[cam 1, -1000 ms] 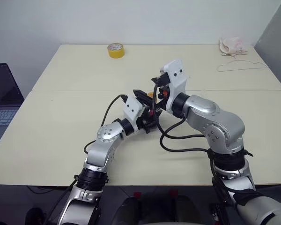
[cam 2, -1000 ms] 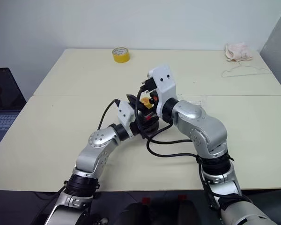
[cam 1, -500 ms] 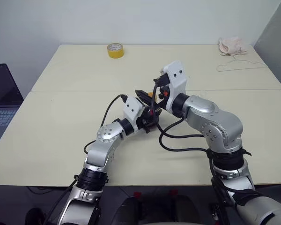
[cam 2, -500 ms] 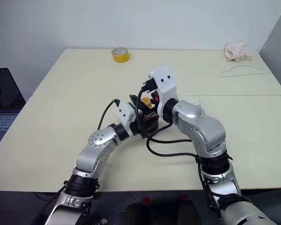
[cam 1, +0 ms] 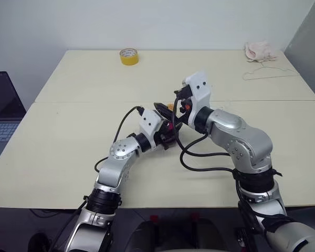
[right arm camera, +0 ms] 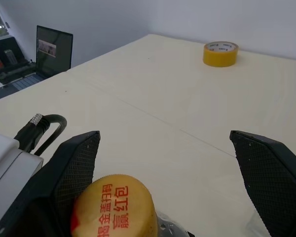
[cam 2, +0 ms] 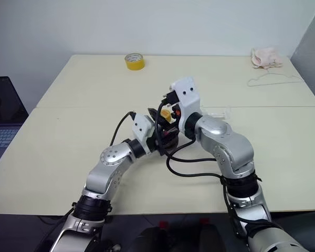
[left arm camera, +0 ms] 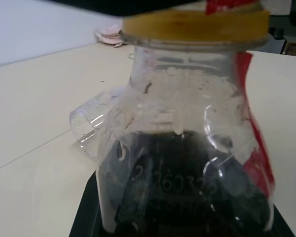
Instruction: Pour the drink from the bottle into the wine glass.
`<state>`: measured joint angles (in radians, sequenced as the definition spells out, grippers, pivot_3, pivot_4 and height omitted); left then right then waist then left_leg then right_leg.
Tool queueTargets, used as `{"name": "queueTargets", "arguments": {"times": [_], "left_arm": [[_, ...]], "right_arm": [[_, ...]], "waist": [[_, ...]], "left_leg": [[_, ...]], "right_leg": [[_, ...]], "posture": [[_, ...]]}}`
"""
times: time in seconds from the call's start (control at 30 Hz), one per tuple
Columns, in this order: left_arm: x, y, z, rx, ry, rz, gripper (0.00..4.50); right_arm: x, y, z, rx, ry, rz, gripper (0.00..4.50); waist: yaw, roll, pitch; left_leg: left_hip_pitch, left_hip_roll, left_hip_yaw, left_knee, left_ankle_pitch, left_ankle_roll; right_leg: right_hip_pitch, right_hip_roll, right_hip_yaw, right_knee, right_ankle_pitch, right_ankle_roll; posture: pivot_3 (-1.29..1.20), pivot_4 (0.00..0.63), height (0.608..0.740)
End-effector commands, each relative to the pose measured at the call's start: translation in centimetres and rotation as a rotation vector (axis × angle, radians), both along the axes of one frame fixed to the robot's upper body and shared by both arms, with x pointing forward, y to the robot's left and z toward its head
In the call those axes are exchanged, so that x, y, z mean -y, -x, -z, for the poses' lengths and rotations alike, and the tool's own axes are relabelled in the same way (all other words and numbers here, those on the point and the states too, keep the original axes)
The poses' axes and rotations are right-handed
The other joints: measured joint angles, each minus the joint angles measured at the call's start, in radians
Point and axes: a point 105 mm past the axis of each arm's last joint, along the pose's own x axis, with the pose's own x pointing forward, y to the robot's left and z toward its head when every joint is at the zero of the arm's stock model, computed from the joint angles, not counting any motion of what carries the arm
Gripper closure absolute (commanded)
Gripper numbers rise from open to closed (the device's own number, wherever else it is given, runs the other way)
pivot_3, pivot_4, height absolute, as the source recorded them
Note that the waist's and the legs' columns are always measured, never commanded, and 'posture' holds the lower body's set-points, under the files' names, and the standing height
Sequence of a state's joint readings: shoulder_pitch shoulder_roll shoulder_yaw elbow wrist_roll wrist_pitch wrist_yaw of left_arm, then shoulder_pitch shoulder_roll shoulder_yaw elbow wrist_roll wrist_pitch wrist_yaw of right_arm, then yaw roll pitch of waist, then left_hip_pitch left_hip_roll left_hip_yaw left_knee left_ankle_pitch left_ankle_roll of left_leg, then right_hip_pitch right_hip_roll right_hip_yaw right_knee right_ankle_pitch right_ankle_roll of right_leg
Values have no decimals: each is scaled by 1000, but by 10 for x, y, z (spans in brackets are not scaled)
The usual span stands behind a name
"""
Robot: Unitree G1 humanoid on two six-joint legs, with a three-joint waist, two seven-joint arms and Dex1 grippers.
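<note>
Open tabletop [cam 1: 68,152] is seen all round the two arms, a yellow tape roll [cam 1: 129,55] left well apart near the far edge. The bottle [left arm camera: 187,143], dark drink [left arm camera: 182,187] low inside, is clamped in the left gripper [cam 1: 169,130] above mid-table, largely hidden from overhead. The wine glass [left arm camera: 96,126] is partly masked behind it. The right gripper [right arm camera: 165,182] is held spread wide either side of the yellow cap [right arm camera: 113,207]

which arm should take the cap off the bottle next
Right, probably. The left gripper is shut on the bottle, so it is busy. The right gripper is open, its fingers standing on either side of the yellow cap, which is not off yet.
</note>
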<state>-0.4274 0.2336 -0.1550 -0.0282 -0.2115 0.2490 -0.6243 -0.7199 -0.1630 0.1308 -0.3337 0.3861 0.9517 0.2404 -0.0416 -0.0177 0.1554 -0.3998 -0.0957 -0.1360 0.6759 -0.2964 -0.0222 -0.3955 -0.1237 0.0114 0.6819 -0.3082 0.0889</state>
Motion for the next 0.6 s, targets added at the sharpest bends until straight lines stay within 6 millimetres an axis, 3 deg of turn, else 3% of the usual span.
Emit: {"name": "queueTargets", "arguments": {"times": [0.03, 0.6], "left_arm": [[1, 3, -24, 103, 20, 15, 3122], [3, 2, -24, 105, 22, 24, 3133]], "right_arm": [[26, -5, -11, 38, -34, 82, 0], [47, 0, -12, 19, -62, 117, 0]], "waist": [[0, 0, 0], [0, 0, 0]], "left_leg": [[0, 0, 0, 0, 0, 0], [0, 0, 0, 0, 0, 0]], "right_leg": [[0, 0, 0, 0, 0, 0], [0, 0, 0, 0, 0, 0]], "posture": [[0, 150, 740], [0, 150, 740]]}}
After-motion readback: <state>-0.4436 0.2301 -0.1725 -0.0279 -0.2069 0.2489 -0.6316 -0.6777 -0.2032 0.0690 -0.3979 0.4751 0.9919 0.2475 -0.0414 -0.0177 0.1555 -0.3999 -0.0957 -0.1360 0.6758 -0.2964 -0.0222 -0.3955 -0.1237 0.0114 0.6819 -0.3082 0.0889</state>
